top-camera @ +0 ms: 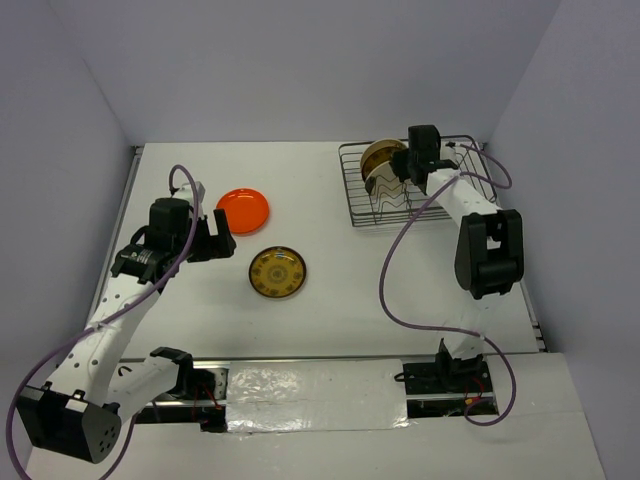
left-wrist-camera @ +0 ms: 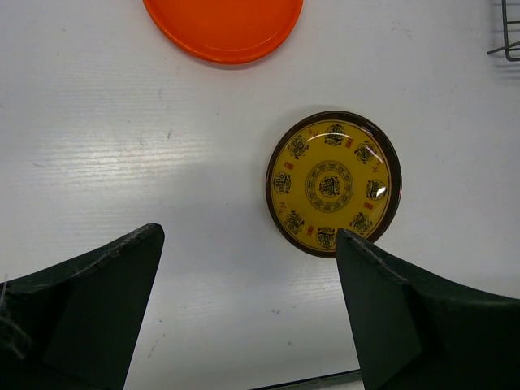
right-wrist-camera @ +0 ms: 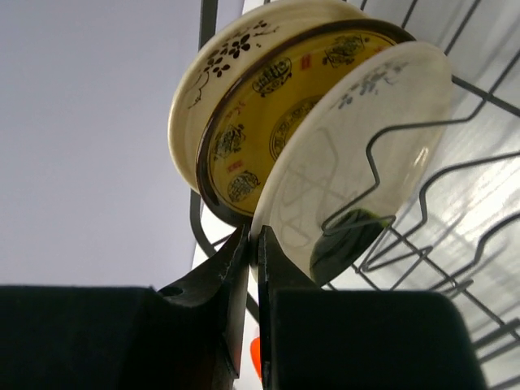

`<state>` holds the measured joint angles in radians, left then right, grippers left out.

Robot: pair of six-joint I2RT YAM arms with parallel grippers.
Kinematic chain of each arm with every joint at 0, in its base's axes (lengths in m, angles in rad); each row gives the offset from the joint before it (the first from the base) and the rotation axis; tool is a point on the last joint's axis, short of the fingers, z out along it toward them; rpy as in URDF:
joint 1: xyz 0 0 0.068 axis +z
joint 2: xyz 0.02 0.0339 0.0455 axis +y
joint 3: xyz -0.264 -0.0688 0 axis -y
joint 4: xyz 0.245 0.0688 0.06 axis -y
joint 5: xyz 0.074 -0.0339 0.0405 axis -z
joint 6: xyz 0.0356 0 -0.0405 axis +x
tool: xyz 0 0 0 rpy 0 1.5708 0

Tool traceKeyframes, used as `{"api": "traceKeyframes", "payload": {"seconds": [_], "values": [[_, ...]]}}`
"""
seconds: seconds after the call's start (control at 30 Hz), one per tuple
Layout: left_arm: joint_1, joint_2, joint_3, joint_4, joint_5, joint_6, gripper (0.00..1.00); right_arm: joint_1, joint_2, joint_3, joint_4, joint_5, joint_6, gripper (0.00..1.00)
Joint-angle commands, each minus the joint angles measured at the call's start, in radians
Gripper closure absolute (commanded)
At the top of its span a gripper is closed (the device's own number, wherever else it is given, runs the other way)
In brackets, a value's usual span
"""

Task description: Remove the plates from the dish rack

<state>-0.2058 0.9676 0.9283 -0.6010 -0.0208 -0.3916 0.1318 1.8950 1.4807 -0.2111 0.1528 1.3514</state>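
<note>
The dark wire dish rack (top-camera: 452, 196) stands at the back right. In the right wrist view it holds three upright plates: a cream one with dark flowers (right-wrist-camera: 213, 67) at the back, a brown and yellow one (right-wrist-camera: 262, 122), and a cream one with a dark patch (right-wrist-camera: 367, 138) in front. My right gripper (right-wrist-camera: 253, 244) is shut on the lower rim of the front cream plate (top-camera: 388, 186). An orange plate (top-camera: 243, 208) and a brown and gold plate (top-camera: 277, 271) lie flat on the table. My left gripper (left-wrist-camera: 249, 237) is open and empty, above the table beside them.
The rack's wavy wire dividers (right-wrist-camera: 406, 203) run to the right of the held plate. A corner of the rack (left-wrist-camera: 509, 39) shows at the left wrist view's right edge. Grey walls close in the table on three sides.
</note>
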Motion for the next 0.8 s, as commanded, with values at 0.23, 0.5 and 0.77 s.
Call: {"api": "traceKeyframes", "payload": {"seconds": [0.23, 0.5, 0.77], "values": [[-0.004, 0.01, 0.014, 0.026, -0.016, 0.017, 0.0, -0.011, -0.212, -0.01, 0.036, -0.074, 0.124, 1.0], [-0.003, -0.069, 0.115, 0.003, -0.045, -0.104, 0.0, 0.014, -0.372, 0.093, -0.008, -0.148, -0.102, 1.0], [-0.001, -0.044, 0.377, -0.043, 0.077, -0.432, 0.01, 0.429, -0.585, 0.031, -0.206, -0.045, -1.24, 1.0]]}}
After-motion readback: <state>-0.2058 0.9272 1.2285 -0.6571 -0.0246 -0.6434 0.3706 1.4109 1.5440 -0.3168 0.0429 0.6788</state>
